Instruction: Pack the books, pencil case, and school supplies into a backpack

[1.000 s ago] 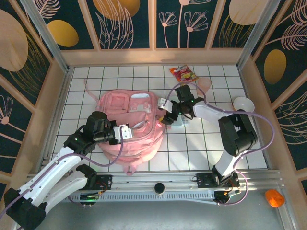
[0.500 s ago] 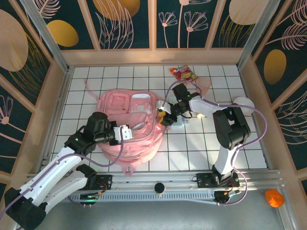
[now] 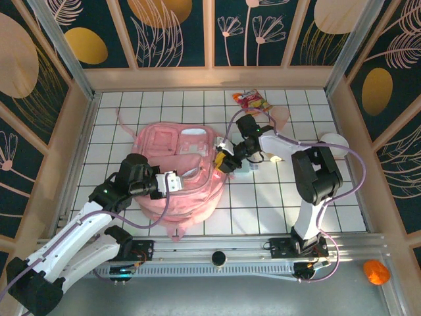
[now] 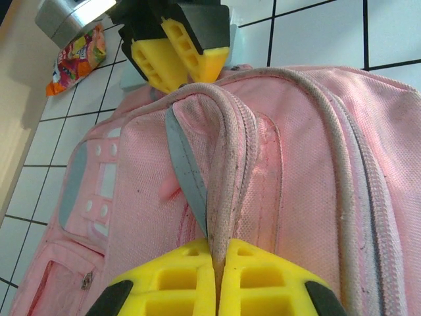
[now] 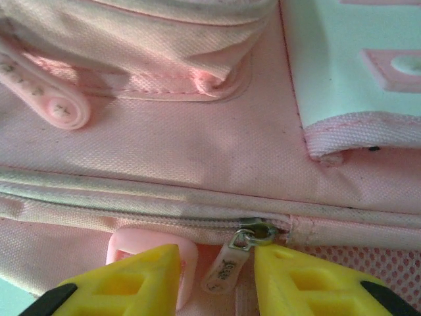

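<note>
The pink backpack (image 3: 177, 171) lies flat in the middle of the tiled floor. My left gripper (image 3: 172, 182) is shut on its raised zip edge (image 4: 223, 164), with the fabric ridge pinched between the yellow fingers (image 4: 177, 276). At the backpack's right edge my right gripper (image 3: 222, 160) stands open, its fingers (image 5: 131, 280) either side of the pale zipper pull (image 5: 227, 266) that hangs from the metal slider (image 5: 258, 232). A pale blue-green pencil case (image 3: 247, 168) lies just right of the backpack, partly under the right gripper. The books and school supplies are hidden.
A red-orange snack packet (image 3: 252, 101) lies at the back, with a pink cup (image 3: 281, 117) to its right. A white bowl (image 3: 332, 141) sits by the right wall. Wooden walls enclose the floor on three sides.
My right gripper has shifted slightly left onto the backpack's edge and narrowed its jaws around the zipper pull. The left gripper has kept its hold in the same place.
</note>
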Robot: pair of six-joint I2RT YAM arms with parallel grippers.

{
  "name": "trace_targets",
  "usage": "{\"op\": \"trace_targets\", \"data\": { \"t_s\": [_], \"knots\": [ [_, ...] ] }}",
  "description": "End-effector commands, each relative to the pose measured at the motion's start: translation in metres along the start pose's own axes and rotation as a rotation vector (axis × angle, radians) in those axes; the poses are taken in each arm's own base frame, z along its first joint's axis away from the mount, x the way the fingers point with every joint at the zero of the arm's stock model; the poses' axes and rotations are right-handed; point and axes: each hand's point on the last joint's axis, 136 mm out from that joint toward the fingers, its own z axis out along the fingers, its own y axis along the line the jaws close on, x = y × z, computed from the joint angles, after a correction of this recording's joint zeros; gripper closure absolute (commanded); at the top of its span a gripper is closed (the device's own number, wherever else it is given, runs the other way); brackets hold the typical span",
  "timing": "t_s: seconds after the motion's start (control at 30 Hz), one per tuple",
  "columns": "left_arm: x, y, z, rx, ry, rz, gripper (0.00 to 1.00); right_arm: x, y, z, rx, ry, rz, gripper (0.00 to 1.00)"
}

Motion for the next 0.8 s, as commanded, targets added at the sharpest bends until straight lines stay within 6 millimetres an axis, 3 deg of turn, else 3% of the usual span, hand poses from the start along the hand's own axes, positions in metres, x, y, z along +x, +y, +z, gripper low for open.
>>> {"op": "trace_targets", "data": {
  "t_s": [0.0,0.07,0.17,0.23,0.37,0.53,0.77],
  "knots": [
    [-0.030,0.025,-0.007,-0.096,-0.114,0.060,1.00,-0.002,-0.001,0.006,-0.026,-0.009,0.042,0.63],
    [-0.031,0.025,-0.007,-0.097,-0.122,0.057,1.00,0.000,-0.004,0.007,-0.012,-0.006,0.050,0.58],
    [-0.033,0.026,-0.007,-0.101,-0.129,0.054,1.00,0.003,-0.012,0.008,0.030,0.003,0.064,0.60],
    [-0.033,0.027,-0.007,-0.106,-0.126,0.049,1.00,0.004,-0.015,0.007,0.047,0.009,0.071,0.65],
    [-0.027,0.034,-0.004,-0.140,-0.103,0.015,1.00,0.000,-0.016,-0.001,0.089,0.003,0.069,0.85],
    [-0.012,0.041,0.003,-0.171,-0.032,-0.034,1.00,-0.023,-0.001,-0.020,0.099,-0.062,0.059,1.00],
    [-0.002,0.055,0.008,-0.230,0.029,-0.074,1.00,-0.044,0.021,-0.035,0.087,-0.127,0.082,1.00]
  ]
}}
